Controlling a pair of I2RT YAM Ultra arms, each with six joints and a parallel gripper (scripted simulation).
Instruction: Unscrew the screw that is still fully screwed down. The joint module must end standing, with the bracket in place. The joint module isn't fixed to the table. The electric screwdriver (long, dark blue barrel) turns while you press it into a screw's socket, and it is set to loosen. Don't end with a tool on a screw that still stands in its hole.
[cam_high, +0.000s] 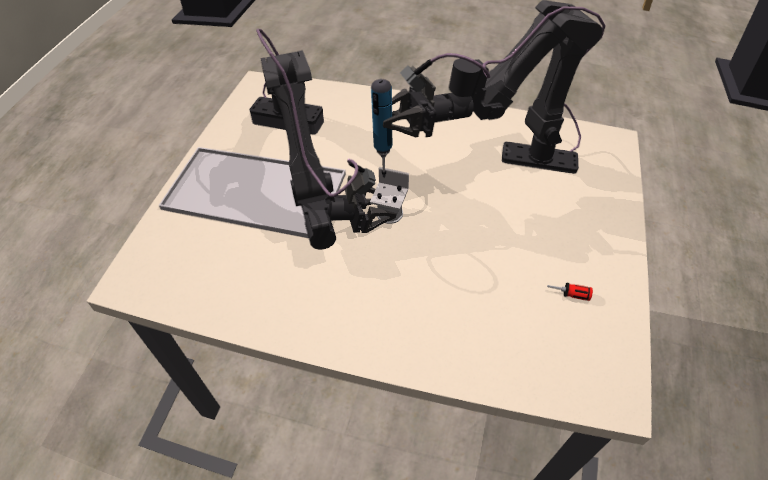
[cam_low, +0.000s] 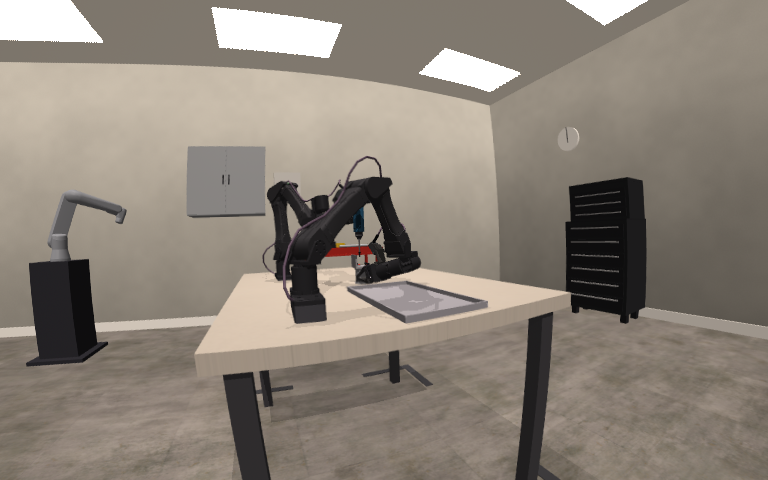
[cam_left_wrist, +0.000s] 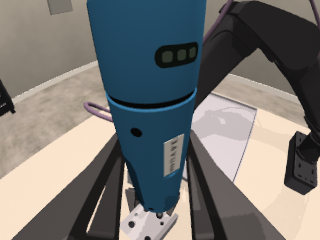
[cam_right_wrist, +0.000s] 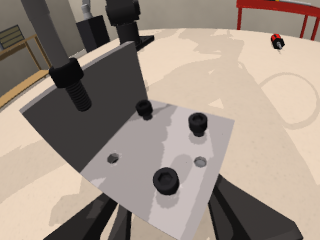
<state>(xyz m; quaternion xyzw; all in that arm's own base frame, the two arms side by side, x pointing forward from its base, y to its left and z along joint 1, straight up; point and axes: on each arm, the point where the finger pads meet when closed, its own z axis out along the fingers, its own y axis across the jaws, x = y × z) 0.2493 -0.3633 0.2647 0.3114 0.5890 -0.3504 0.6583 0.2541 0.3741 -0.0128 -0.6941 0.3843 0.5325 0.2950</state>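
Right gripper (cam_high: 386, 208) (cam_low: 365, 274) (cam_right_wrist: 167, 215), centre frame, pinches the joint module (cam_high: 399, 217) (cam_low: 362, 276) below its bracket (cam_high: 389, 192) (cam_low: 353, 261) (cam_left_wrist: 145, 223) (cam_right_wrist: 170, 145), while just beyond, the left gripper (cam_high: 389, 113) (cam_left_wrist: 154, 135) clasps the upright electric screwdriver (cam_high: 381, 127) (cam_low: 358, 220) (cam_left_wrist: 150, 125) (cam_right_wrist: 47, 35), its tip carrying a freed screw (cam_high: 384, 173) (cam_low: 359, 254) (cam_right_wrist: 67, 75) best raised straight before moving sideways.

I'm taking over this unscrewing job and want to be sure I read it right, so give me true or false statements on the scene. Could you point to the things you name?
1. The electric screwdriver (cam_high: 382, 121) (cam_low: 358, 220) (cam_left_wrist: 155, 115) (cam_right_wrist: 44, 30) is held upright in the left pincer (cam_high: 386, 116) (cam_left_wrist: 154, 135). True.
2. The screw on its bit (cam_high: 384, 173) (cam_right_wrist: 66, 73) sits in a hole. False: it hangs in the air, its thread exposed.
3. Three other screws (cam_high: 394, 199) (cam_right_wrist: 166, 181) stand in the bracket (cam_high: 390, 191) (cam_left_wrist: 144, 220) (cam_right_wrist: 135, 145). True.
4. The red screwdriver (cam_high: 579, 291) (cam_right_wrist: 276, 41) lies in the tray (cam_high: 181, 186) (cam_low: 396, 297) (cam_left_wrist: 240, 120). False: it lies on the table (cam_high: 339, 316) (cam_low: 271, 339) (cam_left_wrist: 40, 200) (cam_right_wrist: 260, 100), away from the tray.
5. Every hole on the bracket's flat top is filled. False: two are open.
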